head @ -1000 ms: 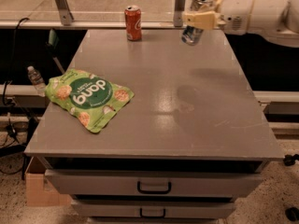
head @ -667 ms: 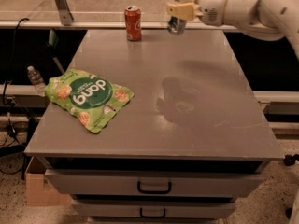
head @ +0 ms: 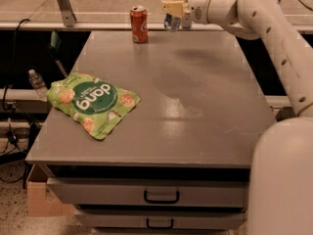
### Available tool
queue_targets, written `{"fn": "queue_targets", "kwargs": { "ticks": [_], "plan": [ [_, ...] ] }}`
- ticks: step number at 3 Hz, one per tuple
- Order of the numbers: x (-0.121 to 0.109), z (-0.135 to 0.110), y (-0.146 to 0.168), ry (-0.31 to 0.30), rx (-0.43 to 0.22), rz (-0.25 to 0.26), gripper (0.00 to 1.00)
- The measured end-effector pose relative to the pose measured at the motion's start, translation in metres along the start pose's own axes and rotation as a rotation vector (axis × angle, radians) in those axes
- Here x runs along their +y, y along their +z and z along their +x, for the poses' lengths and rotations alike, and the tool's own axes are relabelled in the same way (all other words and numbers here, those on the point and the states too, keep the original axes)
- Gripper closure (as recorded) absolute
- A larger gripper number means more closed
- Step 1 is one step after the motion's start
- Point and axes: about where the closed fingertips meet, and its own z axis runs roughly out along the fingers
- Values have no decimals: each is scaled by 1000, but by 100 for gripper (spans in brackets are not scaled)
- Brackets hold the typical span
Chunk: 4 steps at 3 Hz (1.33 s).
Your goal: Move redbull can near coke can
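Observation:
The coke can (head: pixel 139 24), red with a silver top, stands upright at the far edge of the grey table (head: pixel 161 97). My gripper (head: pixel 174 9) is at the back of the table, right of the coke can, shut on the redbull can (head: pixel 173 19). The slim silver and blue can is held above the table surface, its top above the gripper's fingers. A gap of about one can's width lies between the two cans.
A green snack bag (head: pixel 92 102) lies on the table's left side. My white arm (head: pixel 274 28) reaches in from the right. A water bottle (head: pixel 36 82) sits on the floor to the left. Drawers (head: pixel 161 195) are below the table's front.
My gripper has carried the redbull can leftward along the table's far edge, from the back right to just right of the coke can.

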Motion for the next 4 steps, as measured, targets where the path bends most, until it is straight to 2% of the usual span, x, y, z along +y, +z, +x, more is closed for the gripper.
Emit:
{"fn": "queue_targets", "kwargs": {
  "ticks": [1,2,3,4],
  "plan": [
    [-16,22,26,47,27,21,100],
    [-21,49,49,95,83,35,99],
    [-15,65,63,123,128,28,77],
    [-13,80,73,146,153,16,48]
  ]
}}
